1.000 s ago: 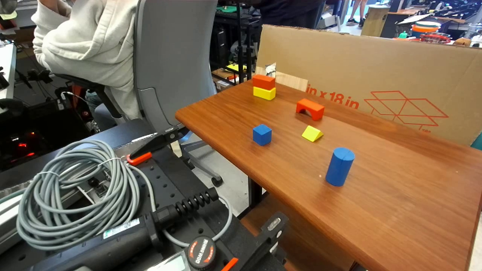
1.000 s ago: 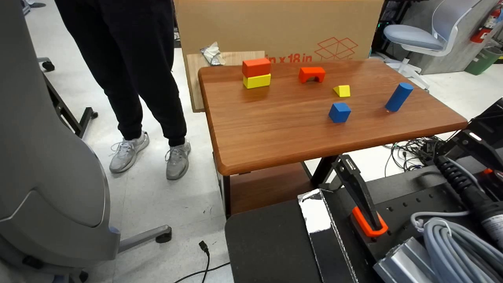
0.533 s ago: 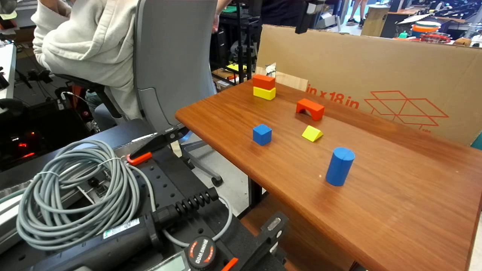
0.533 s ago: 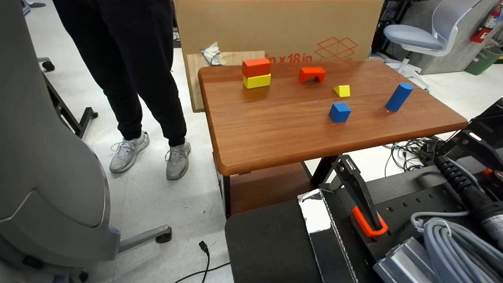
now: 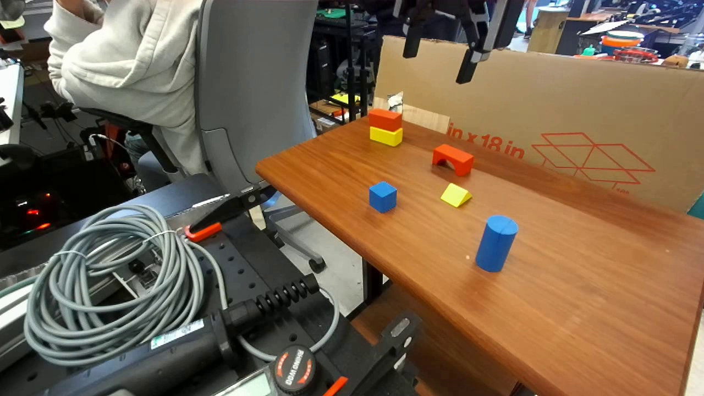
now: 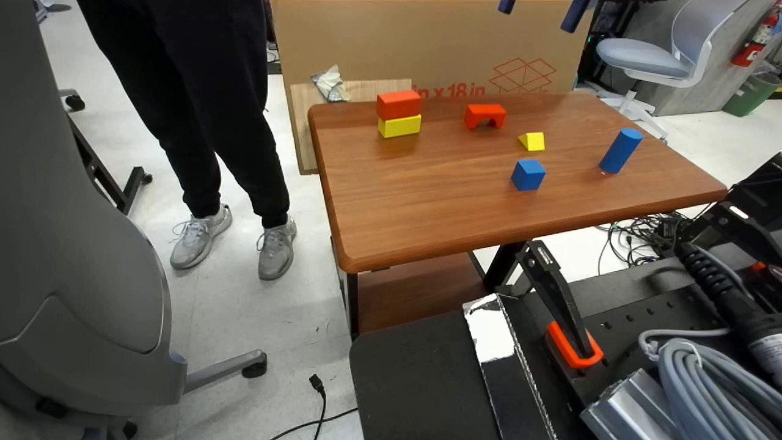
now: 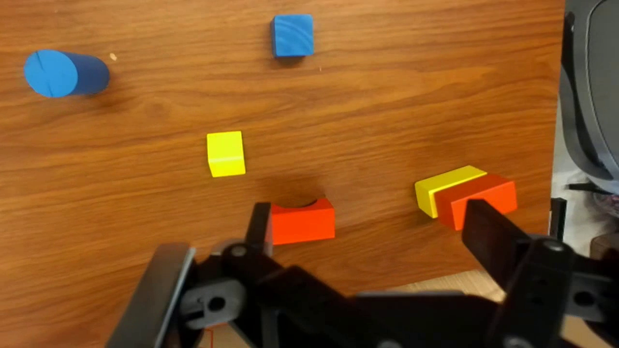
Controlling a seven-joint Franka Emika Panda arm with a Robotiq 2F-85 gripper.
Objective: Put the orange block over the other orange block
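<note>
The orange block (image 5: 455,156), low and wide with an arch cut in its underside, stands on the table in both exterior views (image 6: 486,113). The other orange block (image 5: 385,119), shaped like a brick, lies on a yellow block (image 5: 386,137); this stack also shows in the other exterior picture (image 6: 398,106). My gripper (image 5: 438,61) is open and empty, high above the table. In the wrist view its fingers (image 7: 370,208) are wide apart. The left finger overlaps the left end of the arched block (image 7: 304,224); the right finger hides part of the brick-shaped one (image 7: 476,192).
A blue cube (image 5: 383,197), a yellow wedge (image 5: 456,195) and a standing blue cylinder (image 5: 496,243) are on the wooden table (image 5: 577,291). A cardboard sheet (image 5: 495,93) stands behind the far edge. A person in dark trousers (image 6: 201,110) stands beside the table.
One second ago my gripper was out of the exterior views. It has come in from the top edge, and both fingers now show. The blocks have not moved.
</note>
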